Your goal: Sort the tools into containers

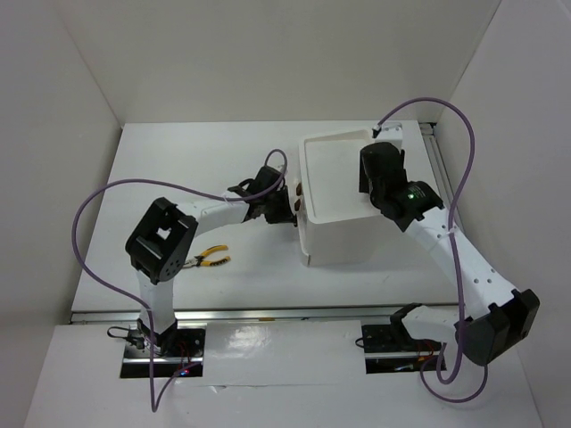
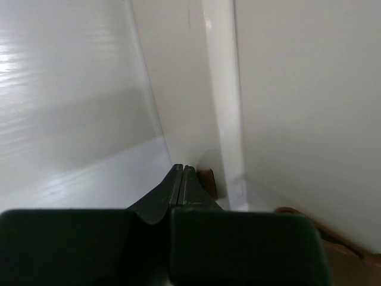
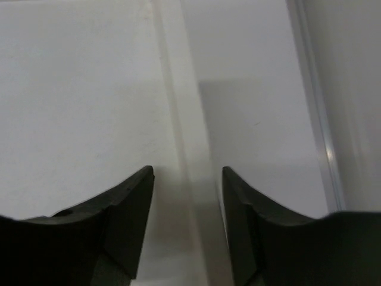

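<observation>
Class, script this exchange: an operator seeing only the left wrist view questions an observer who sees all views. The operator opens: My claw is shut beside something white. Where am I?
Observer: Your left claw is at the left side of the white box unit.
Operator: Any tools lying loose?
Observer: Yellow-black pliers lie on the table beside your arm's elbow.
Operator: And the other arm?
Observer: The right claw is open over the right rim of the unit's top tray.
</observation>
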Controlling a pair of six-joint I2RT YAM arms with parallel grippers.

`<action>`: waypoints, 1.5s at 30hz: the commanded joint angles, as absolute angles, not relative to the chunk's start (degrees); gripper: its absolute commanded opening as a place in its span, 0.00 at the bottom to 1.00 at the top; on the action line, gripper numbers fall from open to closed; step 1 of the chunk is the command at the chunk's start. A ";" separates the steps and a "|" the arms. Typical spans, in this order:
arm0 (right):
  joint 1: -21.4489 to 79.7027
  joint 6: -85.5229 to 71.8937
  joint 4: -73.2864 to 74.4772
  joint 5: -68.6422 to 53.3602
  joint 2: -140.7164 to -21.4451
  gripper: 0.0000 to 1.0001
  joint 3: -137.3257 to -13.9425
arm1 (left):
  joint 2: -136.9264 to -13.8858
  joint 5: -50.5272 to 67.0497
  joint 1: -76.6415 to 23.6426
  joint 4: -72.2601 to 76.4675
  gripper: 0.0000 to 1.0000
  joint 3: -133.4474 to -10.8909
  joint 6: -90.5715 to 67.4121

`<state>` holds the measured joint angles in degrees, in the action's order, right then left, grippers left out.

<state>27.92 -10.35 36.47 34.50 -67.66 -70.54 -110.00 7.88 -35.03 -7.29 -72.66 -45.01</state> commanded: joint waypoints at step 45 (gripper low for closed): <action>20.92 -14.06 37.09 30.85 -62.85 1.00 -71.72 | -81.04 -11.37 -13.54 -45.18 1.00 -61.19 -43.96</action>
